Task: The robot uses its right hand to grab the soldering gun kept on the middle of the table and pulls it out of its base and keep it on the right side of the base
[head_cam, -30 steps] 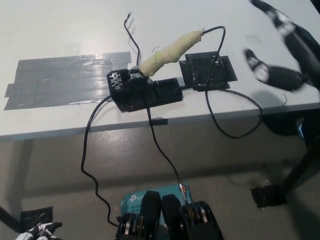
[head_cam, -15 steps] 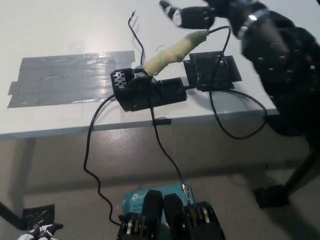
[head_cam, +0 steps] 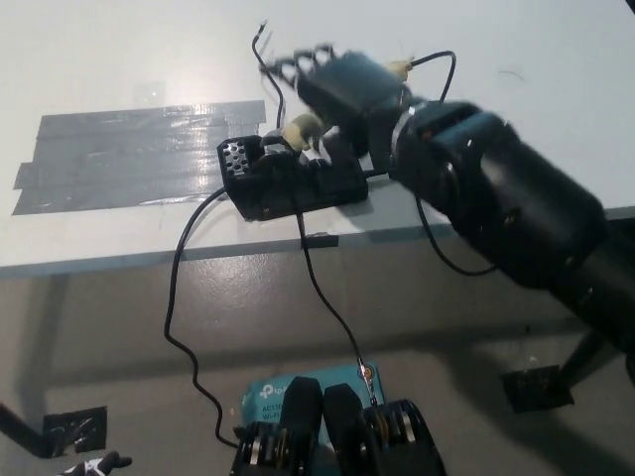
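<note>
Fingers spread, the black right hand (head_cam: 342, 89) hovers over the soldering gun (head_cam: 303, 127) at upper centre, covering most of it. Gun's tip sits in the base (head_cam: 288, 178); nothing gripped yet, so grabbing, pulling and placing all remain.

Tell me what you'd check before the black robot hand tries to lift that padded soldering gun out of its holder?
1. Right robot hand over the soldering gun: ok.
2. Fingers actually closed on the handle: not yet, they are still spread.
3. Gun seated in the black base: ok, its lower end shows at the holder.
4. Gun's cord free to follow: cannot tell, the arm covers most of it.
5. Base on the table, back from the edge: ok.
6. Left robot hand clear, low at the lower left: ok.
</note>
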